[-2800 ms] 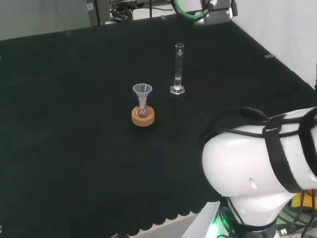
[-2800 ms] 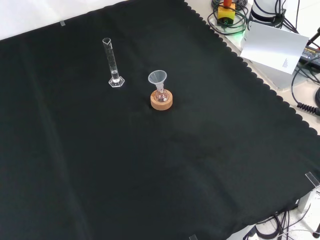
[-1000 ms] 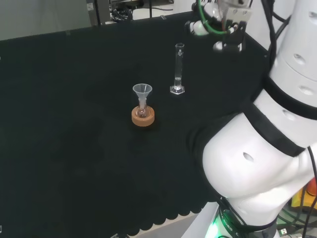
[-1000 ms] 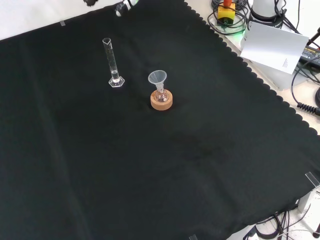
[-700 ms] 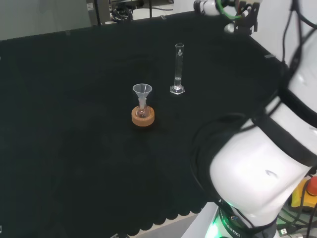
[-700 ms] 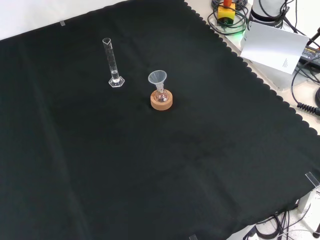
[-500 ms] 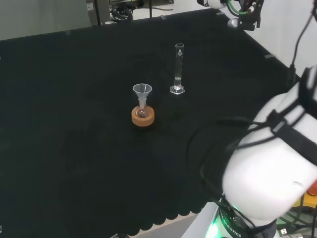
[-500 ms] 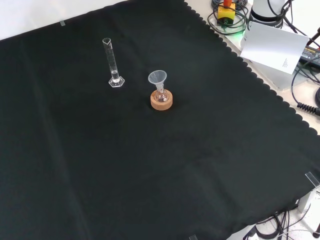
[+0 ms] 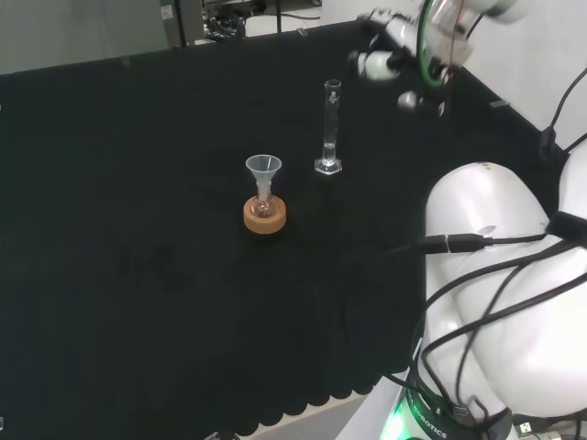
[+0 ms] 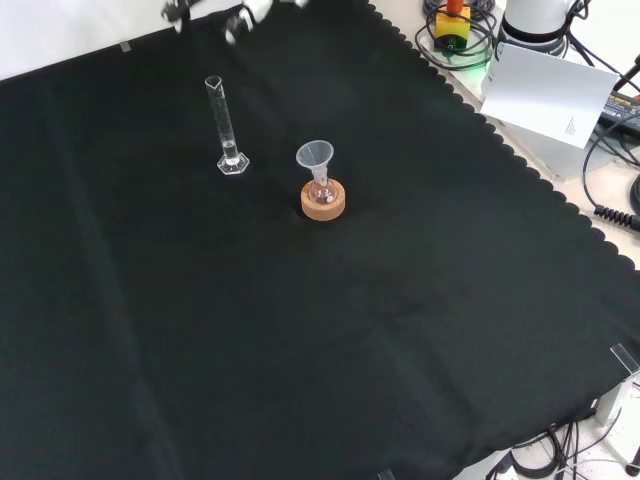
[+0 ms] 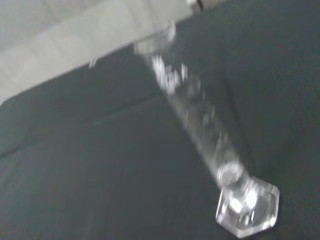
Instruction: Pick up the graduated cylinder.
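The graduated cylinder (image 9: 330, 124), a slim clear tube on a hexagonal foot, stands upright on the black cloth; the front view has the cylinder (image 10: 227, 130) at the upper left. In the wrist view the cylinder (image 11: 200, 120) looms close and blurred, foot and rim both visible. My hand (image 9: 381, 62) hovers in the air to the right of the cylinder's top in the head view, apart from it, fingers spread and holding nothing. The hand (image 10: 240, 18) enters the front view at the top edge, above the cylinder.
A clear funnel (image 9: 263, 174) sits in a small flask on a cork ring (image 9: 265, 215), left of and nearer than the cylinder in the head view; the cork ring (image 10: 324, 203) is right of it in the front view. The arm's white links (image 9: 504, 293) stand at the right.
The hand has dropped from the head view's top edge and moved left toward the cylinder's top, coming back into the front view. The arm's links have swung. Cylinder and funnel stay put.
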`<state>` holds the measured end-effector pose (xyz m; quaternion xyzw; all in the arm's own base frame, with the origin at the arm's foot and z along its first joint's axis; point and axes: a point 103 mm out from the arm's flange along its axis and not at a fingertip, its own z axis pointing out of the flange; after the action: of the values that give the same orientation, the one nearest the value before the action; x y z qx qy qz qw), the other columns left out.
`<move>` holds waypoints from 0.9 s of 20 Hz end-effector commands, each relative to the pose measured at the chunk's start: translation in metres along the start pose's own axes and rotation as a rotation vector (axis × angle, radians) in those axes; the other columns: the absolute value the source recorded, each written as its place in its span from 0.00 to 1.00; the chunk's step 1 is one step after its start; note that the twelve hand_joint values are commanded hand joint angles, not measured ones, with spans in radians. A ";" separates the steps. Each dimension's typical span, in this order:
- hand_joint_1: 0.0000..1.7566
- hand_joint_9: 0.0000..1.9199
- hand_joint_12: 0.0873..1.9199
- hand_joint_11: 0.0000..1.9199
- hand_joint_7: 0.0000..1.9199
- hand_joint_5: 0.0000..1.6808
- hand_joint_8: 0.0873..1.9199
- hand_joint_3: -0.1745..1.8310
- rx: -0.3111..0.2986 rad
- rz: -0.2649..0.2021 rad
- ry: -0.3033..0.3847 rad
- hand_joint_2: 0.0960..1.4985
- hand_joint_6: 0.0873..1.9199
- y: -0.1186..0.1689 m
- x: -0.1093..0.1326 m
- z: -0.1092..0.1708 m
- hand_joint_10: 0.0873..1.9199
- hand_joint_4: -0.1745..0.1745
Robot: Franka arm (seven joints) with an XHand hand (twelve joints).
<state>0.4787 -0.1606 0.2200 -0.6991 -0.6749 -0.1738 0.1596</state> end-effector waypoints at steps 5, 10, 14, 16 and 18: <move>0.42 0.21 0.69 0.08 0.11 0.19 0.31 0.00 -0.027 -0.076 0.181 0.72 0.00 -0.004 -0.032 0.050 0.31 0.36; 0.44 0.24 0.69 0.09 0.14 0.20 0.31 0.00 -0.024 -0.087 0.235 0.71 0.00 -0.004 -0.035 0.068 0.30 0.36; 0.47 0.26 0.69 0.10 0.16 0.23 0.31 0.00 -0.010 -0.093 0.273 0.69 0.00 -0.002 -0.038 0.088 0.29 0.36; 0.49 0.26 0.69 0.10 0.16 0.24 0.31 0.00 -0.008 -0.101 0.294 0.69 0.00 0.001 -0.039 0.097 0.29 0.36; 0.49 0.26 0.68 0.10 0.16 0.25 0.31 0.00 0.000 -0.111 0.305 0.68 0.00 0.005 -0.037 0.105 0.29 0.36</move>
<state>0.4770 -0.1566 0.1364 -0.6473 -0.6726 -0.2724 0.2332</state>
